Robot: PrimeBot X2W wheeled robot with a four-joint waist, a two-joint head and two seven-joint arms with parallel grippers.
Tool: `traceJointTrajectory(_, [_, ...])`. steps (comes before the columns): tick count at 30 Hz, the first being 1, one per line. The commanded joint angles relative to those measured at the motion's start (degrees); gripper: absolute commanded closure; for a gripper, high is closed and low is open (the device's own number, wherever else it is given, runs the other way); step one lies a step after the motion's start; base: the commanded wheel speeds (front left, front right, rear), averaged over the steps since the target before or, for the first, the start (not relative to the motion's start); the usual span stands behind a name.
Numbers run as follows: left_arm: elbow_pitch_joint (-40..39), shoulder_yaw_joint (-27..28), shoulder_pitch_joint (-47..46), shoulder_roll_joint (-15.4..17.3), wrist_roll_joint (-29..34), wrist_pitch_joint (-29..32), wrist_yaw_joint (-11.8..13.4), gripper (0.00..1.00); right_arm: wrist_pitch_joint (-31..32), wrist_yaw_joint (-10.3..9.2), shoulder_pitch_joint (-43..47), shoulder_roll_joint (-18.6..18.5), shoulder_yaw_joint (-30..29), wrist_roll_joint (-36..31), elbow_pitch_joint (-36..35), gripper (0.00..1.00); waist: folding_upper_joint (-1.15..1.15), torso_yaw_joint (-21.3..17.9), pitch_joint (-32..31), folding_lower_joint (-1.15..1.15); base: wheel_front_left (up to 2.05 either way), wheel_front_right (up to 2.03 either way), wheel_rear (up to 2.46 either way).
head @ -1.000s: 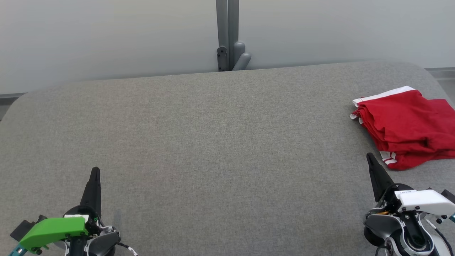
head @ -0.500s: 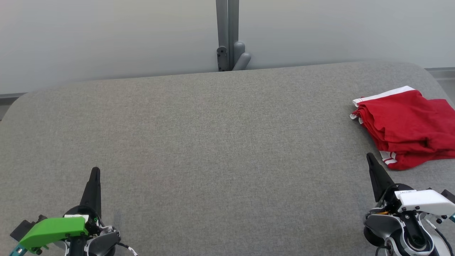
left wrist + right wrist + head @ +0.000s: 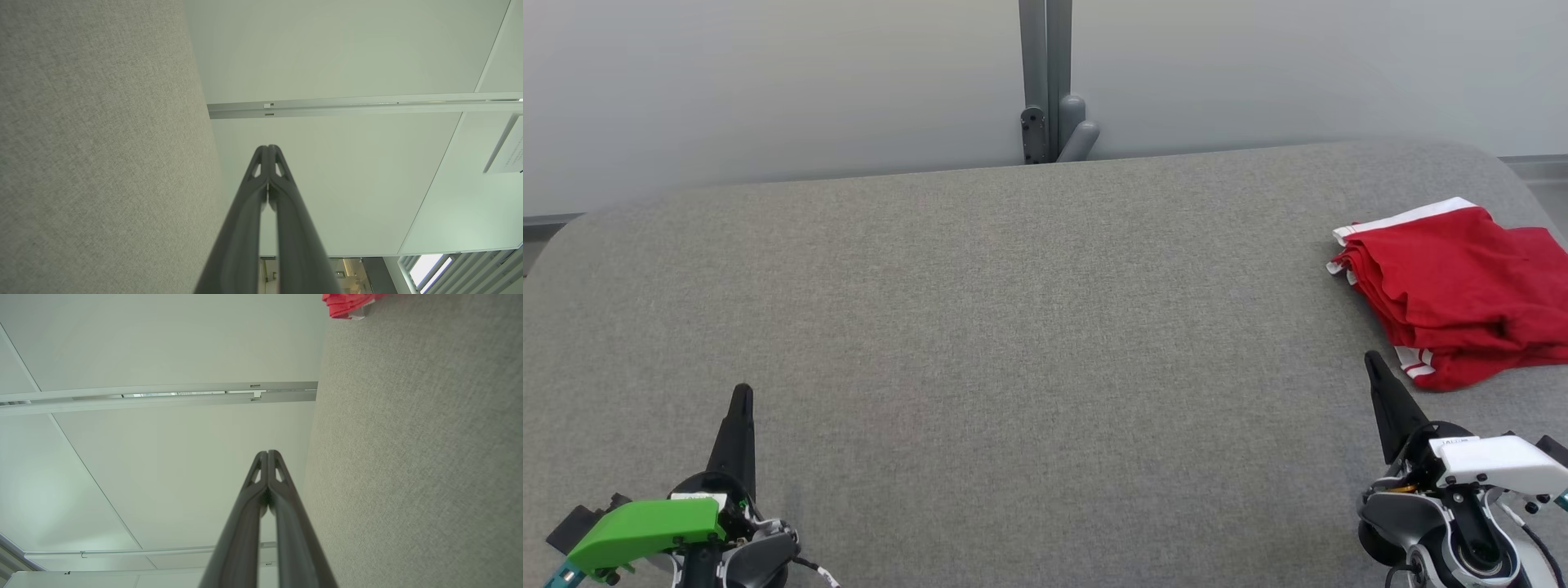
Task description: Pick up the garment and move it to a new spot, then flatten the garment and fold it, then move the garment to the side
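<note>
The garment (image 3: 1458, 294) is red with white trim and lies folded at the far right of the grey fabric table (image 3: 1013, 327), partly cut off by the view's edge. A corner of the garment (image 3: 347, 304) shows at the top of the right wrist view. My right gripper (image 3: 1372, 361) stands shut and empty just in front of the garment's near corner, apart from it. At the lower left my left gripper (image 3: 742, 394) is shut and empty, far from the garment. Both wrist views show the fingertips pressed together: left gripper (image 3: 268, 148), right gripper (image 3: 268, 453).
A pale wall runs behind the table, with a grey post and bracket (image 3: 1049, 122) at its middle. The table's back corners are rounded, and its right edge lies close behind the garment.
</note>
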Motion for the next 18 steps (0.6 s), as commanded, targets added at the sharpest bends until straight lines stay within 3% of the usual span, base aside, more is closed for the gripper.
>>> traceJointTrajectory(1, [-0.21,0.27,-0.79,0.36,-0.08,-0.03,-0.23,1.00,0.24,0.02,0.74,-0.28,-0.18,0.46,-0.27,1.00,0.00,0.00,0.00,0.00,0.00,0.00,0.00])
traceJointTrajectory(18, [-0.21,0.27,-0.79,0.36,-0.08,-0.04,-0.23,1.00,0.24,0.02,0.74,-0.28,-0.18,0.46,-0.27,1.00,0.00,0.00,0.00,0.00,0.00,0.00,0.00])
